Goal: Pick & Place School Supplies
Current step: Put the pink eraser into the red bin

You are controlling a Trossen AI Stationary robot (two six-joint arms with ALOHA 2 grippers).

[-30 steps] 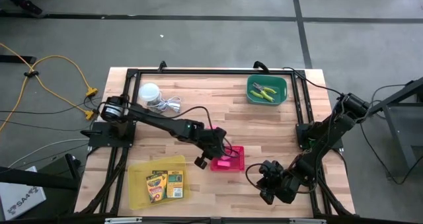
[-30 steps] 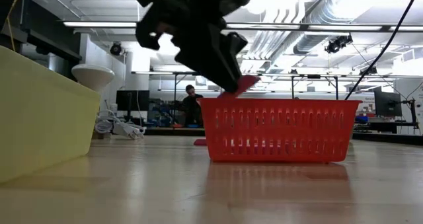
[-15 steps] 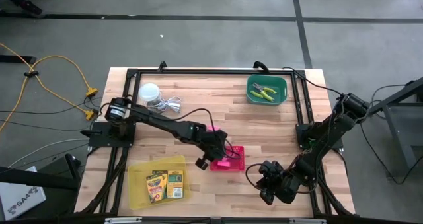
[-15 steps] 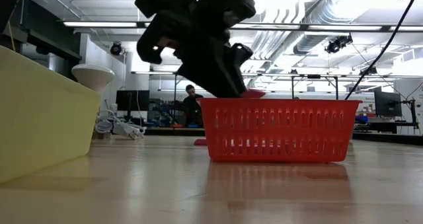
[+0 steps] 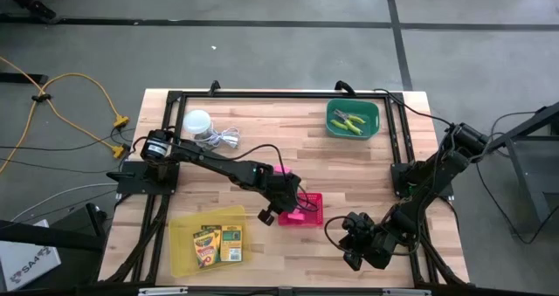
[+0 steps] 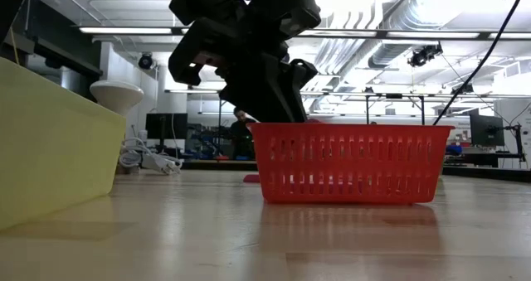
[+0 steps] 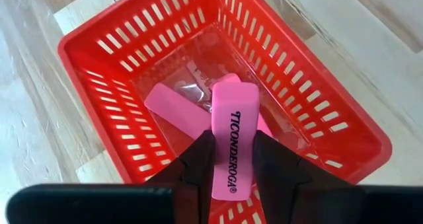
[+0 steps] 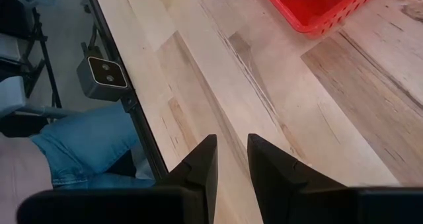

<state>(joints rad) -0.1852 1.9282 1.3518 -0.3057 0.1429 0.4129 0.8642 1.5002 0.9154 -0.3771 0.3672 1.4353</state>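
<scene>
the left gripper (image 7: 232,159) hangs over the red basket (image 7: 99,42), its fingers clamped on a pink eraser (image 7: 232,145); the eraser's lower end is in plain view between them. under it, inside the basket, lie more erasers (image 7: 177,109), partly covered. just outside the basket lies one more pink piece (image 5: 265,215), hard to make out. the right gripper (image 8: 229,159) waits near the basket, fingers slightly parted, holding nothing.
</scene>
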